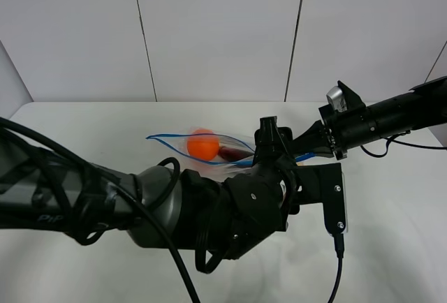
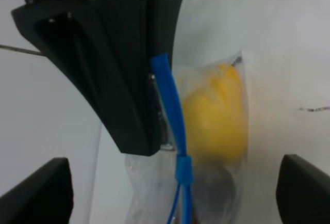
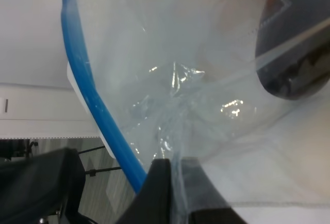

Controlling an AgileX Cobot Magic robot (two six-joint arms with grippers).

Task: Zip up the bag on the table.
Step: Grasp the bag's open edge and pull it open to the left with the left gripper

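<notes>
Since the bag (image 1: 209, 142) lies mid-worktop (image 1: 84, 128) with its blue zipper strip (image 2: 172, 105) running left to right, we see the right gripper (image 3: 178, 198) clenched on its right end, while the left gripper (image 2: 170, 188), jaws released, seemingly straddles the strip just beside it.

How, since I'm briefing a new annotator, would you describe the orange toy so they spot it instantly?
On the white table, find the clear bag edged with a blue zipper strip, near the middle of the high view. Inside it sits the orange toy: round and bright, unlike the dark reddish piece beside it.
</notes>
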